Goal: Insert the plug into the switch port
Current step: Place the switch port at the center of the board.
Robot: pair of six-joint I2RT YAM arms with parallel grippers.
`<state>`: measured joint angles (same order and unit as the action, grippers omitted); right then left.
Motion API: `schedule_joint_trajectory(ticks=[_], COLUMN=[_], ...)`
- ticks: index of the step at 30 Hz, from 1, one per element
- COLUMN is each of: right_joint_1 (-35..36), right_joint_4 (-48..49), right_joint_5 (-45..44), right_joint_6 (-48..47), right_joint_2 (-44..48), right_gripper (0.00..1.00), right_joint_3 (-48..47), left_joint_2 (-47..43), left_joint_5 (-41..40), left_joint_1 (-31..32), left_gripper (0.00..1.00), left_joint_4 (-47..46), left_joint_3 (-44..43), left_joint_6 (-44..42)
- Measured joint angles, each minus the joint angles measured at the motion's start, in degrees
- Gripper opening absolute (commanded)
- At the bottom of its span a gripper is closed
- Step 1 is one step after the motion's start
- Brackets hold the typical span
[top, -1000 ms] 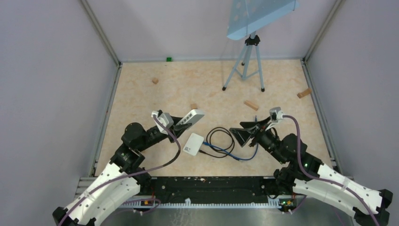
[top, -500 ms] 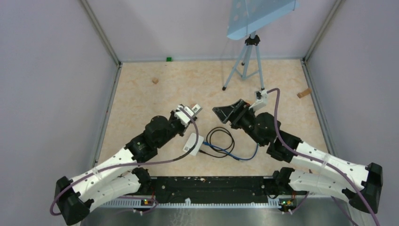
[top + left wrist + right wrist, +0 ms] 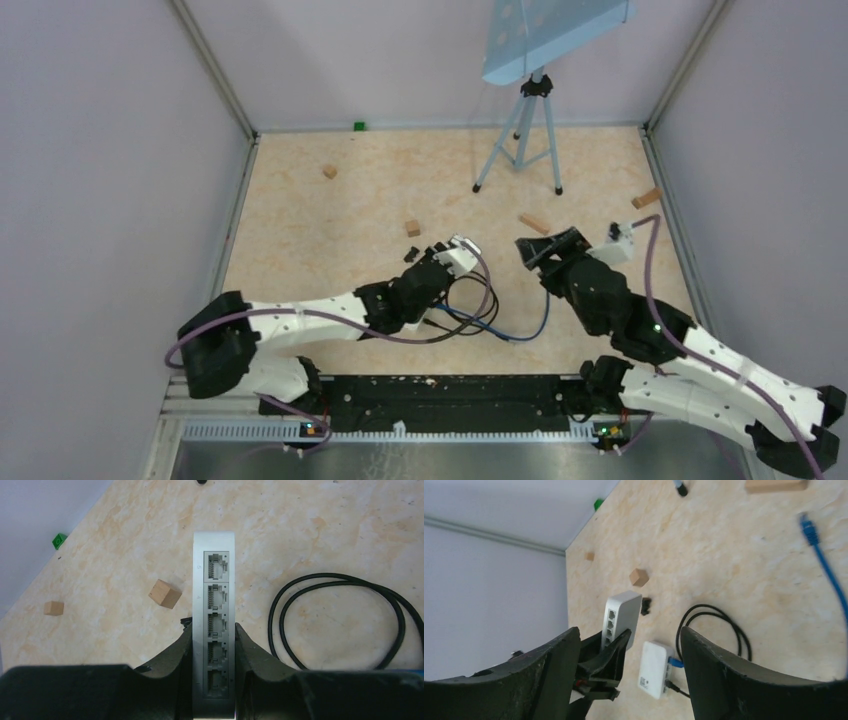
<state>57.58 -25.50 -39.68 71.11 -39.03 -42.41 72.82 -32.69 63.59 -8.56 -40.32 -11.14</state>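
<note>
Beige tabletop [image 3: 300, 200], left hand [image 3: 212, 630] clamping switch [image 3: 214, 580], right hand [image 3: 628, 635] spread

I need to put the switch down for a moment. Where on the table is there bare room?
Bare: the left strip between the side rail, the small wood cube and the left arm; also the far middle between the green cube and the tripod. Crowded: the centre, with the black cable coil, the blue cable and the white box.
</note>
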Motion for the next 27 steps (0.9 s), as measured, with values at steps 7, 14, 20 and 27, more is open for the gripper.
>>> schedule_joint_trajectory(ticks=[7,14,20,27], right_joint_1=[0.0,0.0,0.0,-8.1], right_joint_4=[-14.9,-23.7,-26.6,-26.1], right_joint_5=[-7.6,-7.7,-7.5,-1.0], right_joint_6=[0.0,-6.0,-11.7,-19.1], right_joint_2=[10.7,7.0,0.4,-0.2], right_gripper=[0.73,0.82,0.82,0.83], right_joint_3=[-3.0,-6.0,-10.9,-11.1], left_joint_2=[18.5,30.2,33.2,32.3], left_joint_5=[-5.0,-6.1,-7.7,-6.2], left_joint_1=[-0.4,-3.3,-4.1,-4.0], left_gripper=[0.03,0.25,0.79,0.99], left_joint_4=[-11.4,-15.0,-15.1,-12.1], left_joint_3=[-3.5,-5.7,-6.4,-8.7], left_joint_6=[-4.5,-12.1,-16.1,-11.9])
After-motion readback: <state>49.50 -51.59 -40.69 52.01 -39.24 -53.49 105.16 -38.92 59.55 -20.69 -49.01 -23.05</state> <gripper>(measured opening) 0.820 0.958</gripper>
